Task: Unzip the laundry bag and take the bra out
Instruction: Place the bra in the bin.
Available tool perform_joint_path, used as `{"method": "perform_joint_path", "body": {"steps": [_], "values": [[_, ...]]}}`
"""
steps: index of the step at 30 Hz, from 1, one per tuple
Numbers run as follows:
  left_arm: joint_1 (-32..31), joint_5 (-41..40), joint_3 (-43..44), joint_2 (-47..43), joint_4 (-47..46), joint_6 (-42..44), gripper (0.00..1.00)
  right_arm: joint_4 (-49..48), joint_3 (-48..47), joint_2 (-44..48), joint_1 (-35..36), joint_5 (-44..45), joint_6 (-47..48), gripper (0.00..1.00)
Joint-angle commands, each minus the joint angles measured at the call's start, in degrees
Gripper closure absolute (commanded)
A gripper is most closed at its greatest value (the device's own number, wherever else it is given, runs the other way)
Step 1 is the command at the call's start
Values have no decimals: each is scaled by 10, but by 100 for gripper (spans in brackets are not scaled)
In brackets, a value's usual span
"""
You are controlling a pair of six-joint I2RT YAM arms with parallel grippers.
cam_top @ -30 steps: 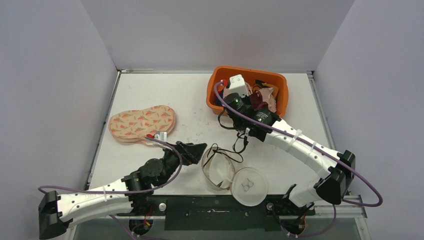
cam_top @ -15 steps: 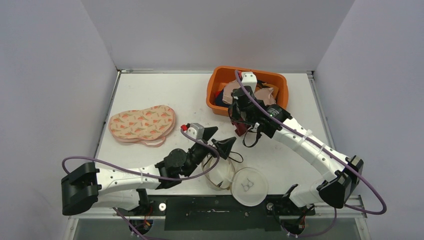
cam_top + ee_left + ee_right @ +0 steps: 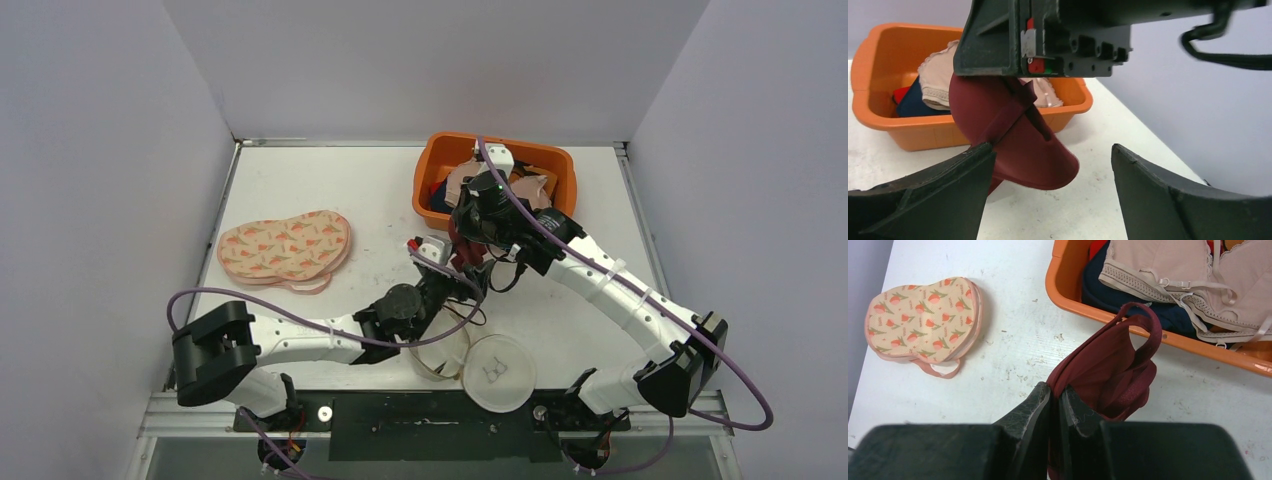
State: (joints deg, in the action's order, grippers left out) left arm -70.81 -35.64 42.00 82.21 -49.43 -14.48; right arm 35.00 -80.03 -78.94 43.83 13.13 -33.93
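Dangling maroon bra (image 3: 1118, 365) pinched by right hand (image 3: 1056, 390)

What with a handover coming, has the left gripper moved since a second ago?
Yes. The left gripper moved right and up-table, closer to the orange bin.

White, scuffed table (image 3: 300, 180); plain pale lilac walls (image 3: 430, 60) on three sides

One maroon bra (image 3: 1118, 365), one orange bin (image 3: 918, 135)
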Motion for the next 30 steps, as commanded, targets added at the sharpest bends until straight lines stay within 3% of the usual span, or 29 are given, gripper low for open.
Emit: {"method": "perform_joint_path", "body": {"steps": [1,5,11,14,16,17,21,30], "values": [[3,-57,45,26,1,-9,26,-38,2,30,-5,-14,-13,95],[5,-80,54,37,-1,-14,48,-41,2,32,-5,-21,-13,95],[8,-107,71,51,6,-9,71,-46,7,33,-5,-29,-17,95],[8,-119,75,57,7,-10,74,-47,8,36,-5,-32,-19,95],[8,-118,75,58,11,-16,61,-48,9,38,-5,-29,-21,95],[7,-121,74,56,13,-22,41,-48,9,39,-5,-27,-21,95],[-5,-143,70,44,17,-38,2,-58,18,47,-5,-13,-31,95],[-25,-254,103,53,33,7,4,-90,41,70,-4,-14,-98,95]]}}
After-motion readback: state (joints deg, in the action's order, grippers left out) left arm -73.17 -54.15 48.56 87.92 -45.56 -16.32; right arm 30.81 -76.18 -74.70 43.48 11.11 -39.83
